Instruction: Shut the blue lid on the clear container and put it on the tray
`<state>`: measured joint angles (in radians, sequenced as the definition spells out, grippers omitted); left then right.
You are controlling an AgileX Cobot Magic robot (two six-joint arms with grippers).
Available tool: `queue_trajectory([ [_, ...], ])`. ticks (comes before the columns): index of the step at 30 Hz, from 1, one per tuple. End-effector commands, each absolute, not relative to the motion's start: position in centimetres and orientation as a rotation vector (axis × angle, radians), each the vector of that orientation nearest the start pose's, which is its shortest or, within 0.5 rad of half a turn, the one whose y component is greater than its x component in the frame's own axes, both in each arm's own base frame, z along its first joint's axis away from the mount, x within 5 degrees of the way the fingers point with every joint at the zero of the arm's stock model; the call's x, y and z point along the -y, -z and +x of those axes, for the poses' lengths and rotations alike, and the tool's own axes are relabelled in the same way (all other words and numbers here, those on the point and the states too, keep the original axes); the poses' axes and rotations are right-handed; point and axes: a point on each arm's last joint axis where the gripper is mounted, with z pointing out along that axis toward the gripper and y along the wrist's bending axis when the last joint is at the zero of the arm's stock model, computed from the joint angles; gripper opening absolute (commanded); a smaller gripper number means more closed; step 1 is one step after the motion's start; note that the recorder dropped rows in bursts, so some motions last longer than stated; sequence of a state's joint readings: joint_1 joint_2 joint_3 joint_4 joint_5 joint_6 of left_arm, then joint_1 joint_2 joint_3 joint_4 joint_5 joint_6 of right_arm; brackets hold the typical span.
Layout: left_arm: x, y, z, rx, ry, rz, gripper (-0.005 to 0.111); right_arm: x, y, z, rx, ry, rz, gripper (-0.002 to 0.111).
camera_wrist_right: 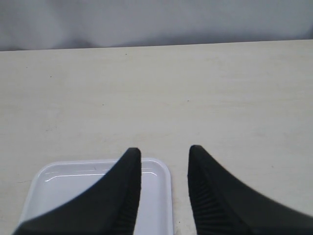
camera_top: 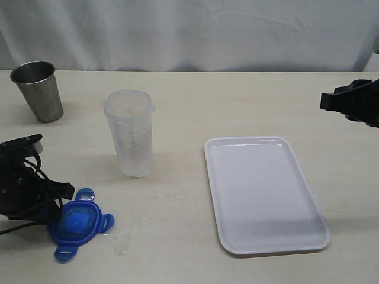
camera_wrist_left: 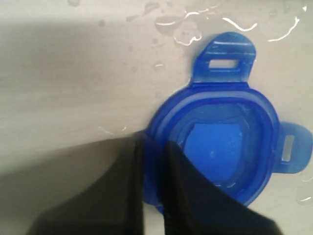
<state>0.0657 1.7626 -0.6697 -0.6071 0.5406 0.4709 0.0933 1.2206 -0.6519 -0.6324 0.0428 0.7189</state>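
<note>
Exterior view shows the clear container [camera_top: 130, 133] standing upright and uncapped near the middle of the desk [camera_top: 237, 100], its cloudy walls showing nothing inside. The blue lid [camera_top: 78, 223] lies flat on the desk at the near left, well apart from the container, with its flaps spread outward. The left tool [camera_wrist_left: 153, 144] pinches the lid's rim, one finger on the outside and one on the inside, as the left wrist view shows. Water droplets [camera_top: 127, 236] dot the desk just beside the lid. A metal cup [camera_top: 38, 90] stands upright at the far left; its inside cannot be made out. The white tray [camera_top: 266, 195] lies bare to the right of the container. The right tool [camera_wrist_right: 164, 152] hangs spread above the desk by the tray's corner, gripping nothing.
</note>
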Motion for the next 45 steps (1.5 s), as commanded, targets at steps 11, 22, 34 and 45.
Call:
queue_trajectory([
  [11, 1.4, -14.5, 25.4, -2.982, 0.488, 0.007, 0.000, -2.0, -26.0, 25.0, -2.082, -0.079, 0.001, 0.032],
  [22, 0.4, -23.8, 27.2, -2.577, 0.216, 0.207, 0.000, -2.0, -26.0, 25.0, -2.075, -0.084, -0.004, 0.032],
  [34, 1.7, -31.4, 26.6, -1.981, -0.105, 0.434, 0.000, -2.2, -26.3, 25.2, -2.042, -0.100, -0.036, 0.032],
  [45, 6.7, -30.5, 29.9, -1.654, -0.311, 0.670, 0.000, -3.3, -26.0, 24.8, -1.940, -0.184, -0.178, 0.032],
])
